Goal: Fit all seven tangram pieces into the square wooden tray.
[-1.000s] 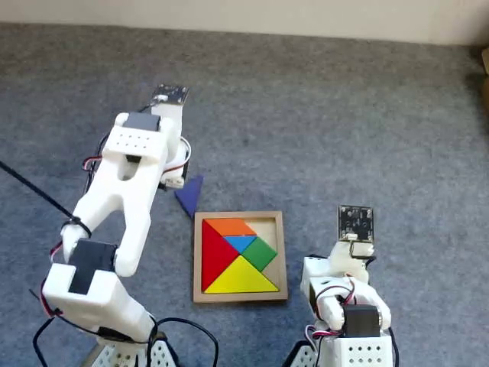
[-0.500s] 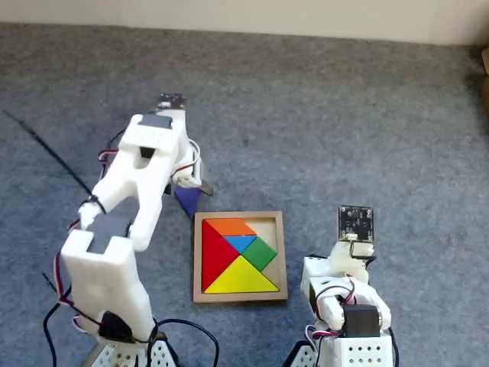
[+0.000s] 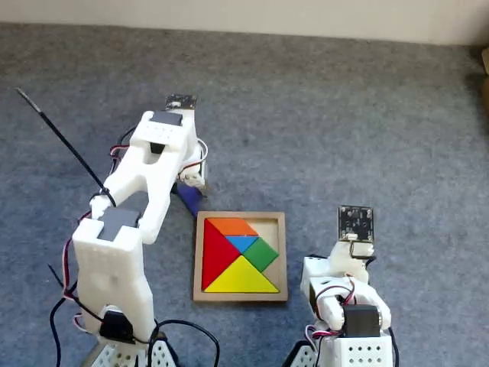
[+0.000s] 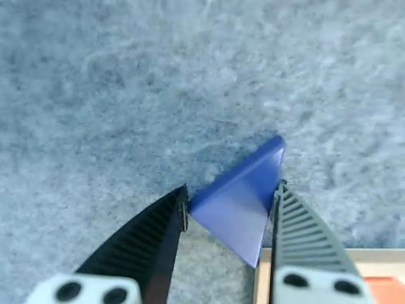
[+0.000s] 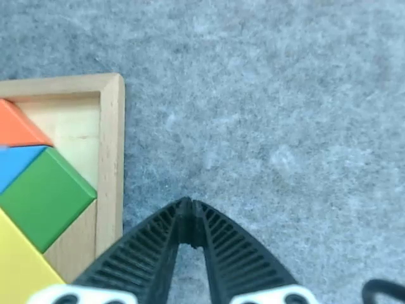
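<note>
The square wooden tray (image 3: pixel 284 256) lies on the carpet between the two arms. It holds an orange piece (image 3: pixel 229 226), a red triangle (image 3: pixel 214 256), a light blue triangle (image 3: pixel 241 243), a green square (image 3: pixel 261 254) and a yellow triangle (image 3: pixel 241 277). A dark blue triangle (image 4: pixel 237 206) lies on the carpet just off the tray's far left corner. My left gripper (image 4: pixel 231 193) is part open around it, fingertips touching two of its sides. My right gripper (image 5: pixel 190 231) is shut on nothing, low over carpet beside the tray's right rim (image 5: pixel 112 158).
Bare wood (image 3: pixel 266 228) shows in the tray's far right corner. The left arm (image 3: pixel 149 180) stretches over the carpet left of the tray; a black cable (image 3: pixel 61 138) trails from it. The right arm (image 3: pixel 348 302) is folded near its base.
The left arm swung right and came down over the dark blue triangle, now covering a small part of it in the high view. The right arm kept still.
</note>
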Action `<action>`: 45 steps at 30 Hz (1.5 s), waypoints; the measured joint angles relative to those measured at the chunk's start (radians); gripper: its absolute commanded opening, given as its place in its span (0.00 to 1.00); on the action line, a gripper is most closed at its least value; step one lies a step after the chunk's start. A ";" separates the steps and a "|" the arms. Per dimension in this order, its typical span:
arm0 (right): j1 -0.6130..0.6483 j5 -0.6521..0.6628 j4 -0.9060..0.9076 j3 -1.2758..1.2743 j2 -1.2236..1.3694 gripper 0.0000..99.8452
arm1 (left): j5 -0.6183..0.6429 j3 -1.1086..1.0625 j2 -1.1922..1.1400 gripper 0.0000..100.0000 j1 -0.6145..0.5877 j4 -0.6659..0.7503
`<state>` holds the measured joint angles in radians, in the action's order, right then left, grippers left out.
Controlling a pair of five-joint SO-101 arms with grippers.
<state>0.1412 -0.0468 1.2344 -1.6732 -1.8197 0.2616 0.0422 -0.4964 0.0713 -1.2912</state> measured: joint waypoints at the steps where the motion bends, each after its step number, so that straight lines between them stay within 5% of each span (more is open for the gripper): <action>1: 0.000 0.000 0.000 0.000 0.000 0.00 | -0.017 0.000 0.000 0.18 0.000 0.000; 21: 0.000 0.000 0.000 0.000 0.000 0.00 | -0.204 0.054 0.106 0.13 0.031 -0.094; 29: 0.000 0.000 0.000 0.000 0.000 0.00 | -0.210 0.054 0.120 0.27 0.035 -0.109; 45: 0.000 0.002 0.000 0.000 0.000 0.00 | -0.222 0.095 -0.064 0.26 -0.049 -0.051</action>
<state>0.1412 -0.0453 1.2344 -1.6732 -1.8197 0.0391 0.1373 -0.5608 0.0222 -1.3418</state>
